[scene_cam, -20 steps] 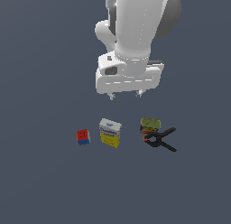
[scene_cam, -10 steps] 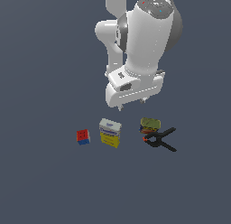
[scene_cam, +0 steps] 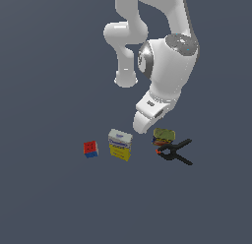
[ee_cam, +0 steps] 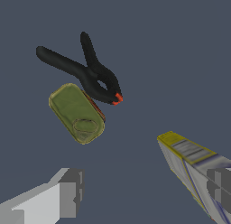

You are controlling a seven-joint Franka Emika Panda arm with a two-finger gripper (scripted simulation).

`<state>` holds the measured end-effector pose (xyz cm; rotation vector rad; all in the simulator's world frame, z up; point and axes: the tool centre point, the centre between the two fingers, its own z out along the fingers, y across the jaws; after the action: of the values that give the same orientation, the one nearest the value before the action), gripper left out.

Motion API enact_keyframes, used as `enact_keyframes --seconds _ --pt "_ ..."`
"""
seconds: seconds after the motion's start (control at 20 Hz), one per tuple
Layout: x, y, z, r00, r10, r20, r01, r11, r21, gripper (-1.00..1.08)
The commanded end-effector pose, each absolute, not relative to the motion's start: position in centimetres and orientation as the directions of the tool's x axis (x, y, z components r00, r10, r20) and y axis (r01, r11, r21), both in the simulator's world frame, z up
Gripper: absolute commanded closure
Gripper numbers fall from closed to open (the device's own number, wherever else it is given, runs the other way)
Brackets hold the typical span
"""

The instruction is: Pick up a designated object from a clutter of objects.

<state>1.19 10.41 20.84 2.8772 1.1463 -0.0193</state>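
Approach step: gripper (ee_cam: 143,196) jaws spread, empty, above the floor. Can (ee_cam: 77,112) sits touching the black clamp (ee_cam: 85,72), near the box (ee_cam: 194,166). Next: centre over can, descend.

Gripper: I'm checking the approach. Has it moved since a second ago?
Yes. The gripper dropped lower and toward the exterior view's right, closer to the green-topped can.

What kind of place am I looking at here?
Probably a computer simulation, not a real room: a white robot arm over a featureless dark grey floor, with a cube, box, green-topped can and black clamp.
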Motion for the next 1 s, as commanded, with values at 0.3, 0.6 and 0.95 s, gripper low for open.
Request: enact_keyframes --seconds 0.3,0.6,0.95 --pt "0.2 14.2 15.9 0.485 0.874 -0.025 0.875 -0.484 0.019 -0.92" --pt "-0.7 16.5 13.2 0.324 0.946 -0.014 0.946 -0.324 0.008 -0.92" --pt "-1.5 18.0 11.4 0.207 0.978 -0.003 0.978 -0.207 0.002 -0.92"
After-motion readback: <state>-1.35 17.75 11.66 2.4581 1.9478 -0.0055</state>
